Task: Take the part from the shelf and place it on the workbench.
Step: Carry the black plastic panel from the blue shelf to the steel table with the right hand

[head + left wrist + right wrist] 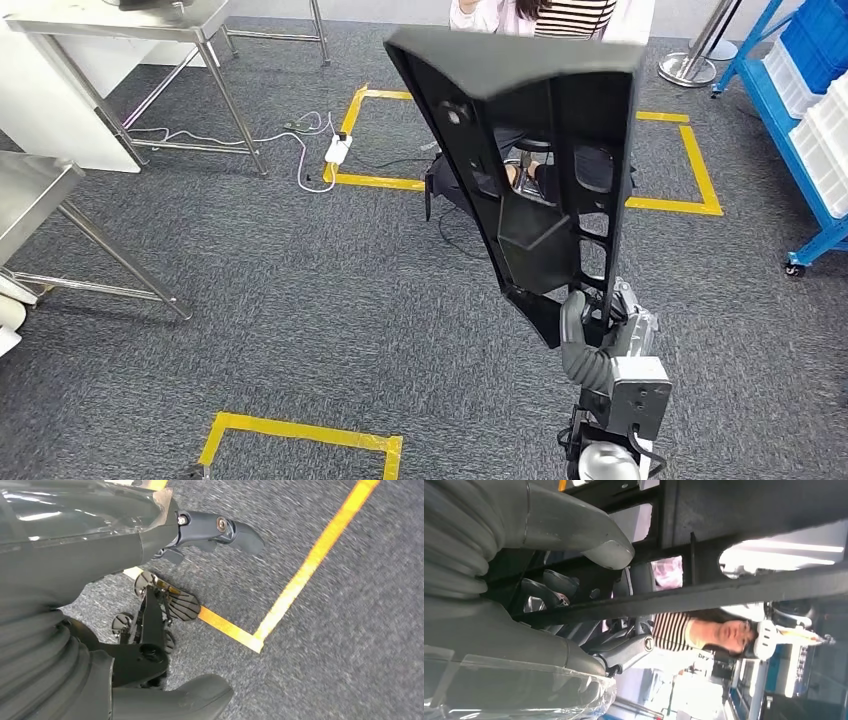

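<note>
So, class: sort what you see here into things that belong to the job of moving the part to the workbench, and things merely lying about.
Job:
- black part, upright
- right hand, holding its lower end
- metal tables, possibly the workbench; cannot tell

Lying about:
- power strip and cables on the carpet
- yellow tape
- blue rack with white bins
- seated person
- left hand, holding nothing

Right robot hand [598,335] grips part [545,170].
</note>
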### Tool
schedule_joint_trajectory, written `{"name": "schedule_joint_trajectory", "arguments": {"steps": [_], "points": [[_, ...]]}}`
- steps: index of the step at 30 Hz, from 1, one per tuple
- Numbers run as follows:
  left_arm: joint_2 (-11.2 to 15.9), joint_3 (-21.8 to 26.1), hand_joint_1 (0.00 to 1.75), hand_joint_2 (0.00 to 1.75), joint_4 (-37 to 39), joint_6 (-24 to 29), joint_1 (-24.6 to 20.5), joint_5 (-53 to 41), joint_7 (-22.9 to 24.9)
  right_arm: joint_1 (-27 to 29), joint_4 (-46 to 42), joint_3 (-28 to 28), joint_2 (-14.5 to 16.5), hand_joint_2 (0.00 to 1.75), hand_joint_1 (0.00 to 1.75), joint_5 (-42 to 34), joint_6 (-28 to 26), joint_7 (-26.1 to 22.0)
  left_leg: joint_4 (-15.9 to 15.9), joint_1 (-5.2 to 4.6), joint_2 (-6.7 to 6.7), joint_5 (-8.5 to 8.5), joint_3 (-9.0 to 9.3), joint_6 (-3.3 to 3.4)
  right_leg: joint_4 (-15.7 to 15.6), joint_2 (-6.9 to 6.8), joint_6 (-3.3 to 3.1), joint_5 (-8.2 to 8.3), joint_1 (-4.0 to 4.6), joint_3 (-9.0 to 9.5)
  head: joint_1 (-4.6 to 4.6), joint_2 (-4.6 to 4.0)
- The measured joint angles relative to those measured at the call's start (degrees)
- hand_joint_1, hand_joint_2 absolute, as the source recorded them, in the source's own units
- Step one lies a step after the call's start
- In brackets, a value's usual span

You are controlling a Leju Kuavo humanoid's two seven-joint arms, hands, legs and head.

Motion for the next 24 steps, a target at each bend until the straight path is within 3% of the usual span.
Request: {"name": "schedule_joint_trajectory", "arguments": {"steps": [2, 3, 4, 5, 8, 10, 12, 14, 16, 18, 19, 20, 22, 24], "points": [[-0.03, -0.01, 0.0, 1.75, 0.01, -0.02, -0.05, -0.05, 0.01, 0.05, -0.02, -0.07, 0.02, 1.75, 1.75, 0.01, 0.01, 0.03, 7.81, 0.18, 1.89, -3.85, -3.75, -0.39, 0.01, -1.39, -0.42, -0.1, 0.4, -0.06, -0.24, 0.0], [-0.04, -0.01, 0.0, 1.75, 0.01, -0.02, -0.02, -0.12, 0.03, 0.06, -0.02, -0.09, 0.01, 1.75, 1.75, 0.03, 0.0, 0.09, 10.45, 0.31, 2.11, -4.66, -5.01, -0.53, 0.02, -2.12, -0.45, -0.13, 0.54, -0.1, -0.23, 0.0], [-0.04, -0.01, 0.0, 1.75, 0.02, -0.02, 0.03, -0.22, 0.08, 0.06, -0.01, -0.11, 0.01, 1.75, 1.75, 0.07, -0.01, 0.16, 11.03, 0.39, 2.26, -4.41, -5.22, -0.62, 0.02, -2.81, -0.47, -0.16, 0.63, -0.12, -0.25, 0.0], [-0.03, 0.01, 0.0, 1.75, 0.02, 0.0, 0.09, -0.35, 0.13, 0.06, -0.01, -0.11, 0.01, 1.75, 1.75, 0.11, -0.01, 0.26, 9.14, 0.46, 2.54, -3.15, -4.12, -0.65, 0.03, -3.46, -0.45, -0.2, 0.67, -0.1, -0.26, 0.0], [0.0, 0.07, 0.0, 1.75, 0.01, 0.14, 0.15, -0.6, 0.27, 0.03, 0.0, -0.14, 0.01, 1.75, 1.75, 0.21, -0.05, 0.48, -2.17, 0.28, 5.31, 1.16, 2.22, -0.22, 0.07, -4.98, -0.08, -0.47, 1.0, 0.06, -0.18, 0.0], [0.02, 0.1, 0.0, 1.75, 0.01, 0.17, 0.2, -0.68, 0.37, -0.01, 0.03, -0.18, -0.01, 1.75, 1.75, 0.33, -0.08, 0.53, -4.73, -0.19, 5.87, 1.72, 3.43, 0.43, 0.02, -5.83, 0.52, -0.63, 1.3, 0.16, -0.01, 0.0], [0.05, 0.16, 0.0, 1.75, 0.02, 0.17, 0.37, -0.8, 0.43, -0.12, 0.06, -0.2, -0.01, 1.75, 1.75, 0.47, -0.08, 0.56, -5.13, -0.4, 4.6, 2.08, 3.4, 1.31, -0.07, -6.53, 1.29, -0.76, 1.34, 0.23, 0.07, 0.0], [0.01, 0.21, 0.0, 1.75, 0.02, 0.15, 0.46, -1.0, 0.45, -0.34, 0.15, -0.2, -0.05, 1.75, 1.75, 0.55, -0.09, 0.58, -5.86, -0.28, 3.44, 2.64, 3.73, 2.27, 1.82, -4.7, 1.61, -1.98, 1.16, -0.34, 0.12, 0.0], [-0.04, 0.24, 0.0, 1.75, 0.02, 0.08, 0.39, -1.26, 0.55, -0.49, 0.5, -0.21, -0.28, 1.75, 1.75, 0.58, -0.11, 0.63, -6.17, -0.22, 2.24, 2.97, 3.87, 2.86, 8.38, -1.79, 1.3, -5.11, 0.83, -3.1, 0.31, 0.0], [-0.05, 0.26, 0.0, 1.75, 0.03, 0.03, 0.32, -1.52, 0.73, -0.48, 1.09, -0.24, -0.62, 1.75, 1.75, 0.56, -0.15, 0.74, -6.14, -0.25, 0.77, 3.01, 3.77, 3.03, 15.47, -0.81, 1.37, -7.8, 0.7, -6.58, 0.44, 0.0], [-0.05, 0.27, 0.0, 1.75, 0.03, 0.03, 0.33, -1.61, 0.79, -0.46, 1.37, -0.25, -0.75, 1.75, 1.75, 0.55, -0.17, 0.78, -6.11, -0.27, -0.04, 3.01, 3.77, 3.03, 16.5, -0.67, 1.72, -7.88, 0.67, -7.21, 0.43, 0.0], [-0.05, 0.28, 0.0, 1.75, 0.03, 0.05, 0.34, -1.68, 0.85, -0.45, 1.57, -0.26, -0.83, 1.75, 1.75, 0.55, -0.19, 0.81, -6.05, -0.28, -0.86, 3.01, 3.81, 3.01, 15.04, -0.52, 2.2, -6.89, 0.66, -6.63, 0.43, 0.0], [-0.05, 0.33, 0.0, 1.75, 0.02, 0.08, 0.34, -1.77, 0.89, -0.44, 1.76, -0.26, -0.93, 1.75, 1.75, 0.48, -0.28, 0.83, -5.82, -0.25, -2.42, 2.94, 3.87, 2.84, 7.08, 0.68, 3.06, -3.43, 0.44, -3.01, 0.46, 0.0], [-0.04, 0.5, 0.0, 1.75, 0.02, 0.07, 0.35, -1.93, 0.91, -0.4, 1.85, -0.24, -0.97, 1.75, 1.75, 0.14, -0.43, 1.04, -5.53, -0.4, -3.6, 2.84, 3.64, 2.31, 0.95, 2.01, 2.85, -1.2, 0.44, -0.25, 0.48, 0.0]]}}
